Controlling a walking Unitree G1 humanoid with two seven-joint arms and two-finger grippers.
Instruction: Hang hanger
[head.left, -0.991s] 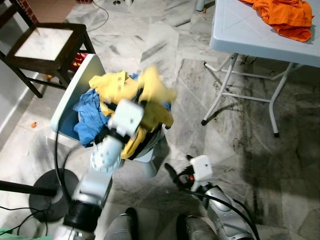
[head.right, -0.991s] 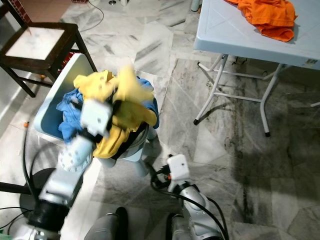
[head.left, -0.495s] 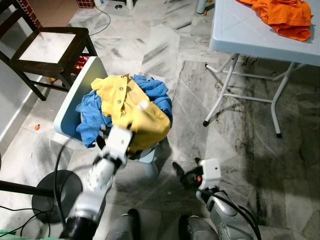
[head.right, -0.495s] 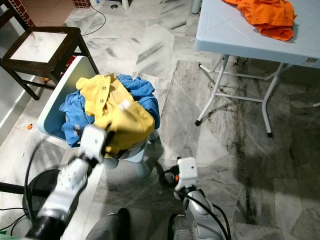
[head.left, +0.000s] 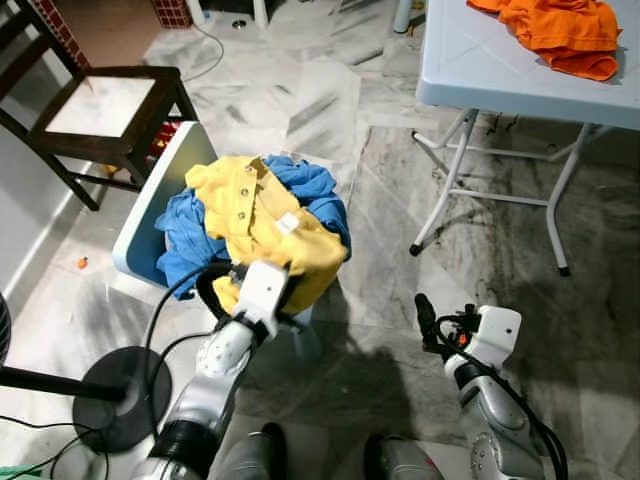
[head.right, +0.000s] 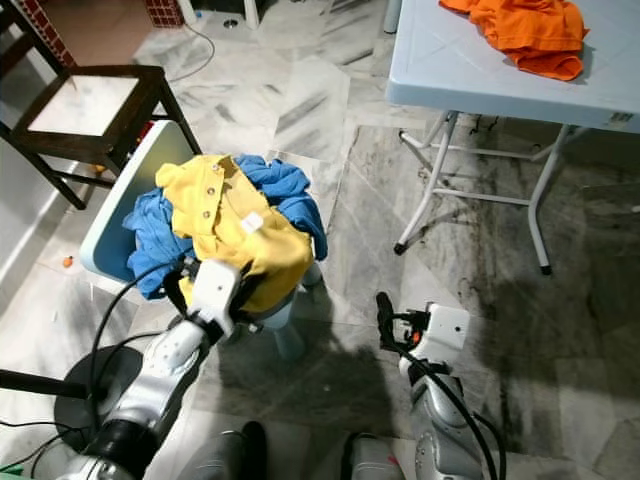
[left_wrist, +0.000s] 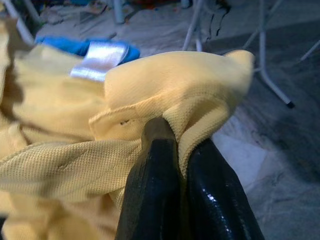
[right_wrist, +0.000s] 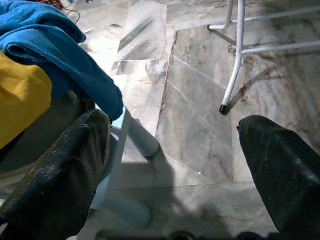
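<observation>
Yellow polo shirt (head.left: 265, 225) heaped on blue garments (head.left: 185, 240) atop plastic chair (head.left: 150, 200) | left gripper (left_wrist: 175, 150) pinches its hem | right gripper (right_wrist: 175, 150) spread, empty, well above floor | we see no hanger | risk: thin fold slips, or pull drags pile off.

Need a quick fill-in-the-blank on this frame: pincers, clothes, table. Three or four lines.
1. The left pincer is shut on the ____ shirt.
2. The right pincer hangs over the floor with its fingers ____.
3. Under the yellow shirt on the chair lies a ____ garment.
4. On the table lies an ____ garment.

Missing words: yellow; open; blue; orange
</observation>
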